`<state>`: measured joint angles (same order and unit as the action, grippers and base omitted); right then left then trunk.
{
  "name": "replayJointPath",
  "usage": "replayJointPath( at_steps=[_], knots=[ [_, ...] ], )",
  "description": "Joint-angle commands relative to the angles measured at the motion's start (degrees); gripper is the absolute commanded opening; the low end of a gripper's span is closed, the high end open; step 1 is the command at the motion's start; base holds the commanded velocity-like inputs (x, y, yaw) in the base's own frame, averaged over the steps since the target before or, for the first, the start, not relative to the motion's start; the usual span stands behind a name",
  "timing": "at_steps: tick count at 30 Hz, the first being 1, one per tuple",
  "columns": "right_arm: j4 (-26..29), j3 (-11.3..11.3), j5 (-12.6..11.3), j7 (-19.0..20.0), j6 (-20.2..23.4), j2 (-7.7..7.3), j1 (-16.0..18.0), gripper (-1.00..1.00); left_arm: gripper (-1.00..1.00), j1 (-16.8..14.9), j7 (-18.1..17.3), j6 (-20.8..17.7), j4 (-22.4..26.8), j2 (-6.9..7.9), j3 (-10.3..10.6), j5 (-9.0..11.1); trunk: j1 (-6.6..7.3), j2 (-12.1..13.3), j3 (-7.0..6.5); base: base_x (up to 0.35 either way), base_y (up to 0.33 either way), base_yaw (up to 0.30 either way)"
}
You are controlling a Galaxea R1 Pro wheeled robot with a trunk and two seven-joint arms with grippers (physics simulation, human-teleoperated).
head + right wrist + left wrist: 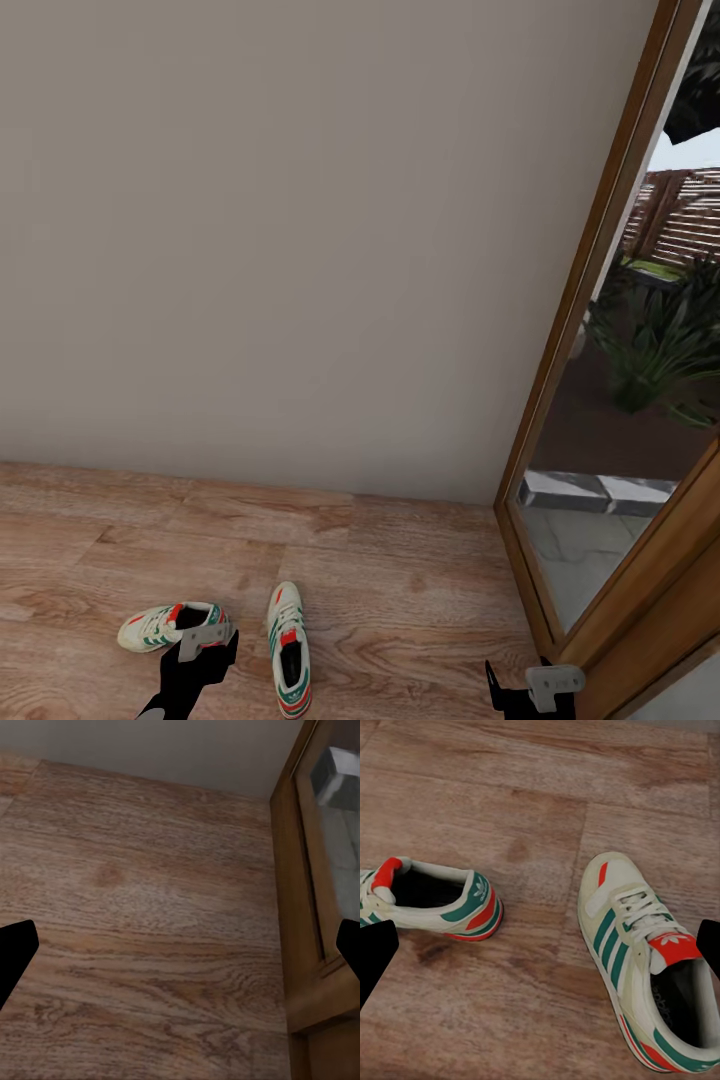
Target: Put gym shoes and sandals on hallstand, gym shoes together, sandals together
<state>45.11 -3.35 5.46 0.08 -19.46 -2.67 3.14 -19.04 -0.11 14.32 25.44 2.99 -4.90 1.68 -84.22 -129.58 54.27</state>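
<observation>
Above the gym shoes (pixel 637 952), left hand (pixel 540 945) spread wide, empty.

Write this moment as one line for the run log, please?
stage: reaching | left gripper: open above left shoe | right shoe: on floor, apart | right gripper: open, empty, near door frame

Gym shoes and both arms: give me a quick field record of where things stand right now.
Gym shoe one: on the corridor floor, upright, lying crosswise
Gym shoe two: upright beside it, apart, toe toward the wall
Left gripper: above the first shoe's heel end, holding nothing; dark fingers spread wide
Right gripper: near the door frame, over bare floor; fingers spread wide
Wall: plain beige, behind the shoes
</observation>
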Motion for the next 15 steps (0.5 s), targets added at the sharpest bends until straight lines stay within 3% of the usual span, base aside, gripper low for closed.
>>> replayJointPath(
  at_steps=[1,15],
  knots=[
    [0.0,-0.2,0.6,0.0,-0.2,0.03,0.0,1.00,1.00,0.0,0.0,0.2,0.0,0.00,0.0,0.2,0.01,0.0,0.05,0.000,-0.020,0.000],
    [0.0,-0.2,0.5,0.0,-0.2,0.11,0.0,1.00,1.00,0.0,0.3,0.2,0.0,0.00,0.0,0.2,0.01,0.0,0.05,0.000,-0.083,0.000]
  ],
)
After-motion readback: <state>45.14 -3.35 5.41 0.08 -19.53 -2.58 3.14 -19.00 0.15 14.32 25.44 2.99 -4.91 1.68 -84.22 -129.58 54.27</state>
